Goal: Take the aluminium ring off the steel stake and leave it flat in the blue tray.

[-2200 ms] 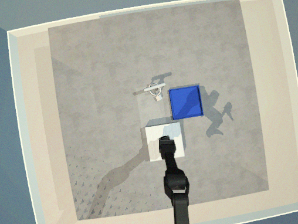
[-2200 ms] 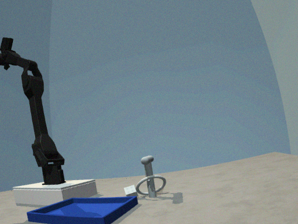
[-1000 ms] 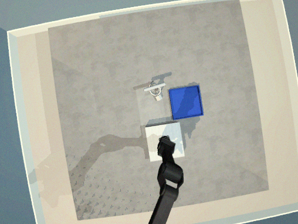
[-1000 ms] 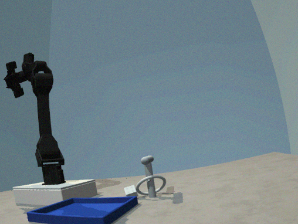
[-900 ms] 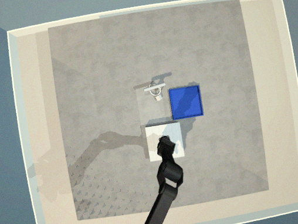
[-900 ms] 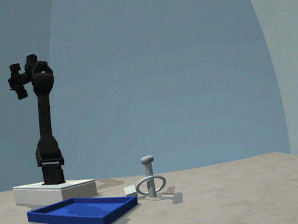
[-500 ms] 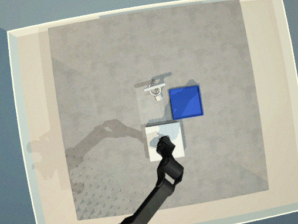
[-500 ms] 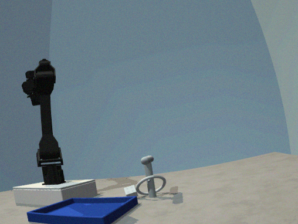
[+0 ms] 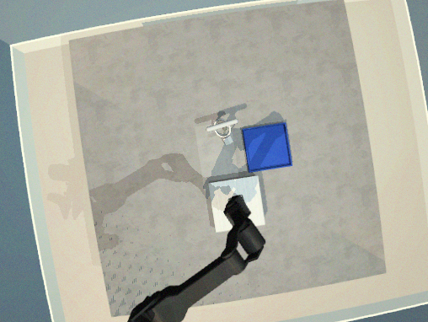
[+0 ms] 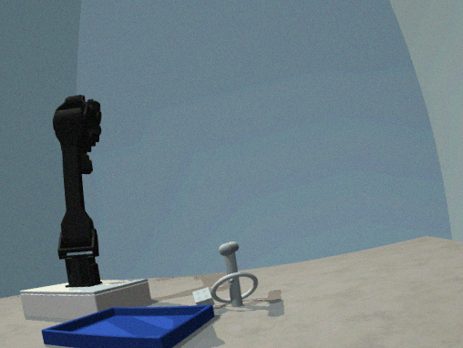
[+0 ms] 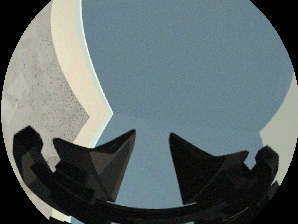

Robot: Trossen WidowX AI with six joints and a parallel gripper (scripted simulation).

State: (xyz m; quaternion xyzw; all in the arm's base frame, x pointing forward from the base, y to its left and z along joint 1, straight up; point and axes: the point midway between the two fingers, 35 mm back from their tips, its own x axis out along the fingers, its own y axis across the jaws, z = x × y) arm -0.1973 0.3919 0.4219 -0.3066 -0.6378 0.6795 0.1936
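Exterior: ring (image 9: 216, 134) (image 10: 254, 291), 1 | stake (image 9: 222, 126) (image 10: 231, 264), 1 | tray (image 9: 267, 147) (image 10: 132, 322), 1 | claw (image 11: 152, 135), 1, parted

Seen from above, the tray (image 9: 287, 143) (image 10: 102, 342) is lying on the counter (image 9: 312, 76) (image 10: 365, 282), right of the stake (image 10: 231, 261). The ring (image 9: 230, 131) (image 10: 256, 282) is encircling the stake's foot under the cross-bar (image 9: 222, 126) (image 10: 229, 248), its tab (image 9: 227, 141) (image 10: 202, 296) pointing toward the base block (image 9: 219, 223) (image 10: 59, 307). The arm (image 9: 206, 276) (image 10: 73, 182) is standing on that block, before both.
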